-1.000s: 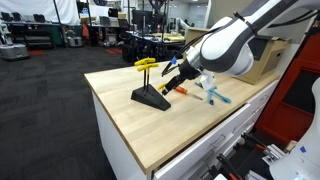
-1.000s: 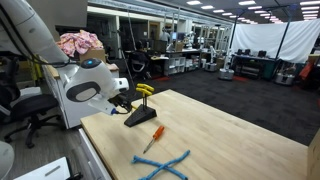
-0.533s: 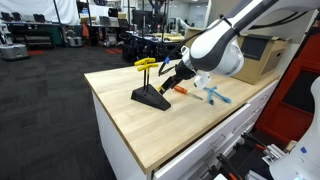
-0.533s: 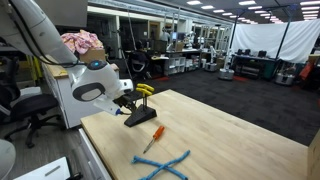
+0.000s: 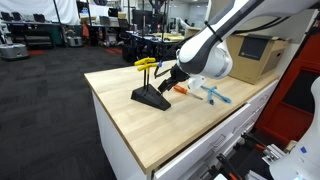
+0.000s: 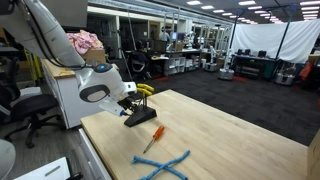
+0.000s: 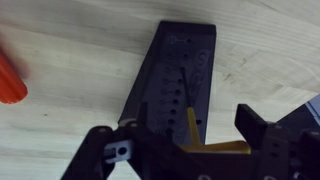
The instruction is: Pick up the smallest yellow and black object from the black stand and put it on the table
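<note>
Yellow-handled smallest tool [image 7: 192,126] sits in the black stand [image 7: 180,70], pincer [image 7: 181,141] spread open around it

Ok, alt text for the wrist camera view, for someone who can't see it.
Seen from above, the open gripper straddles one end of the black stand, with a yellow tool handle between its fingers. The stand sits on the light wooden table; an orange handle shows at the left edge.
</note>
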